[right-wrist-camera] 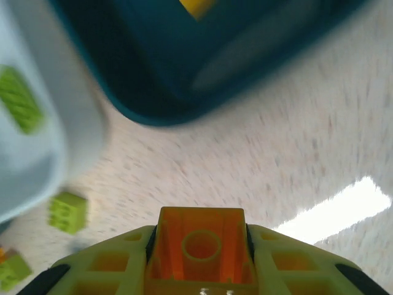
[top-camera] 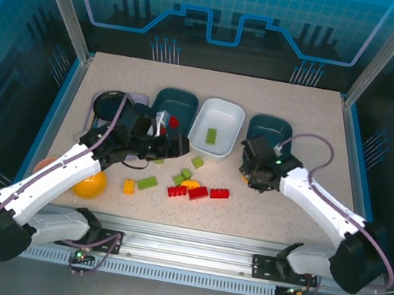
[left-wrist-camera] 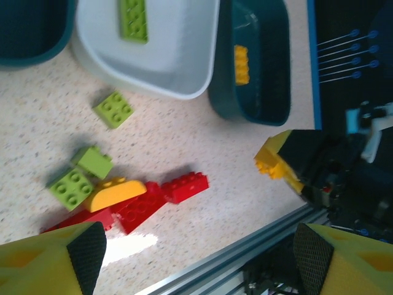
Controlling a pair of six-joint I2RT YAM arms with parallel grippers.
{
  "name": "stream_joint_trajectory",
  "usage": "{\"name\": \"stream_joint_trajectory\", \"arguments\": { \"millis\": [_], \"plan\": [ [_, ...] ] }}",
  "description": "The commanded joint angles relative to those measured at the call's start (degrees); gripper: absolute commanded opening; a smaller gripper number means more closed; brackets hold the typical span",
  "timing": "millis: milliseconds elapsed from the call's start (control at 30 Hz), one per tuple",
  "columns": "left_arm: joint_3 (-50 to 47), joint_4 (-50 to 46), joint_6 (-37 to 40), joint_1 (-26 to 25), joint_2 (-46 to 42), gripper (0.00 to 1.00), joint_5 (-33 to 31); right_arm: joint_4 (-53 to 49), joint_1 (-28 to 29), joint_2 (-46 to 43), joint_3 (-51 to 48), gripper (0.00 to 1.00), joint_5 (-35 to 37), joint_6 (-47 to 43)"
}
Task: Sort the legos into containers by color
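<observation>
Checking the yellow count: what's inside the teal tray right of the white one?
One yellow-orange lego lies in that teal tray. In the top view the right arm hides the tray's near end.

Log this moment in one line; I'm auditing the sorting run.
left gripper: open, empty | right gripper: shut on orange brick | red bricks: loose on table

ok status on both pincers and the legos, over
Left pincer open, empty, near loose legos. Right pincer clamped on orange lego by right teal tray. Right arm blocking the tray's near end in the top view.
</observation>
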Motion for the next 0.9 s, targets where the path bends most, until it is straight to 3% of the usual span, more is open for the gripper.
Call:
{"name": "stream_joint_trajectory", "arguments": {
  "millis": [0,100,233,467,667,867],
  "plan": [
    [4.41,2.28,-0.67,-0.61,2.16,0.83,1.93,-3.56,-4.67,-0.99,3.89,0.27,7.99,-18.85],
    [6.5,3.25,-0.64,-0.66,4.33,0.83,2.37,-1.57,-7.55,3.37,7.65,0.27,7.79,-30.2],
    [8.42,3.53,-0.37,-0.96,7.14,0.83,2.58,1.29,-11.64,10.56,10.9,0.27,3.16,-38.96],
    [9.13,3.89,-0.61,-2.13,8.87,0.83,2.01,-1.05,-18.17,22.59,13.84,0.26,1.04,-42.11],
    [8.57,2.87,-0.89,-3.23,8.55,0.83,0.85,-0.96,-19.58,30.32,16.41,0.3,-0.2,-42.97],
    [7.48,-1.11,-1.14,-3.41,6.58,0.83,-2.16,-4.1,-19.37,32.94,19.31,0.47,0.63,-40.6]
  ]
}}
